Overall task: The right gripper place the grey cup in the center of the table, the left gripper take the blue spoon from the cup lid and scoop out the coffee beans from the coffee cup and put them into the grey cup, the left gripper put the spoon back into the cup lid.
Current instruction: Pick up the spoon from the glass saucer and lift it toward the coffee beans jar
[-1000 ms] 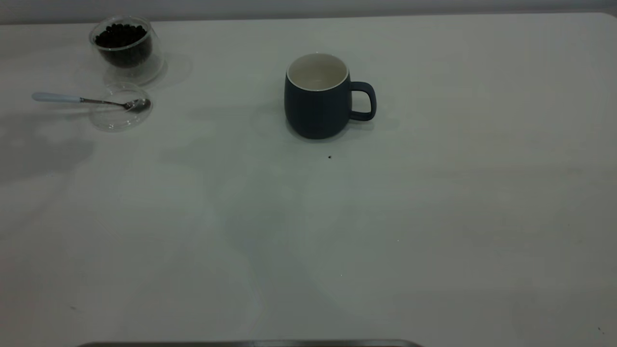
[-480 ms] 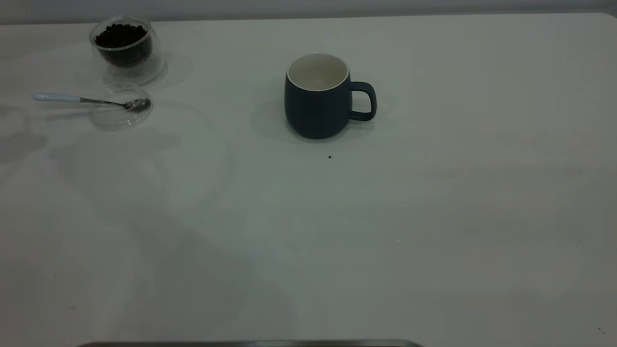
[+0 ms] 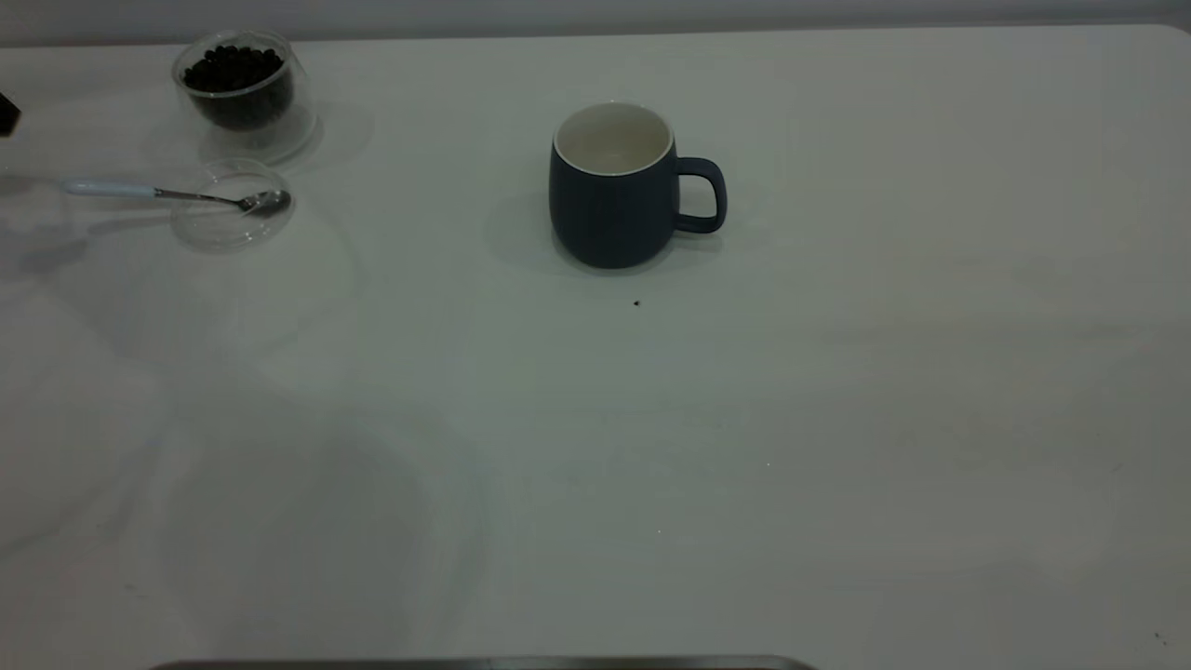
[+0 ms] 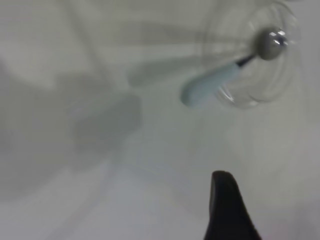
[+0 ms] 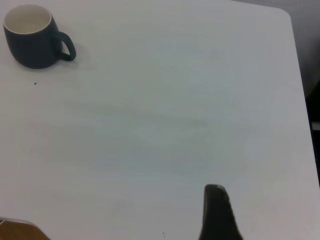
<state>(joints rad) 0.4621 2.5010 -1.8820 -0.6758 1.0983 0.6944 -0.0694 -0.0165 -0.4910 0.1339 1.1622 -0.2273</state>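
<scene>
The grey cup (image 3: 614, 186) stands upright mid-table, handle to the right, its cream inside bare; it also shows in the right wrist view (image 5: 31, 36). The coffee cup (image 3: 244, 88) with the coffee beans (image 3: 233, 70) stands at the far left. In front of it lies the cup lid (image 3: 231, 209), with the blue spoon (image 3: 140, 191) across it, bowl in the lid, handle pointing left. My left gripper (image 3: 6, 115) just shows at the left edge, open, above and beside the spoon handle (image 4: 210, 85). One dark finger (image 4: 227, 210) shows. My right gripper is open over bare table, far from the cup; one finger (image 5: 216, 210) shows.
The off-white table (image 3: 744, 447) stretches wide in front and to the right of the cup. A tiny dark speck (image 3: 636, 302) lies just in front of the grey cup. The table's right edge and corner (image 5: 295, 60) show in the right wrist view.
The arm shadows have slid leftward across the table. A dark bit of my left gripper has come into view at the left edge near the spoon. Cup, lid and spoon have not moved.
</scene>
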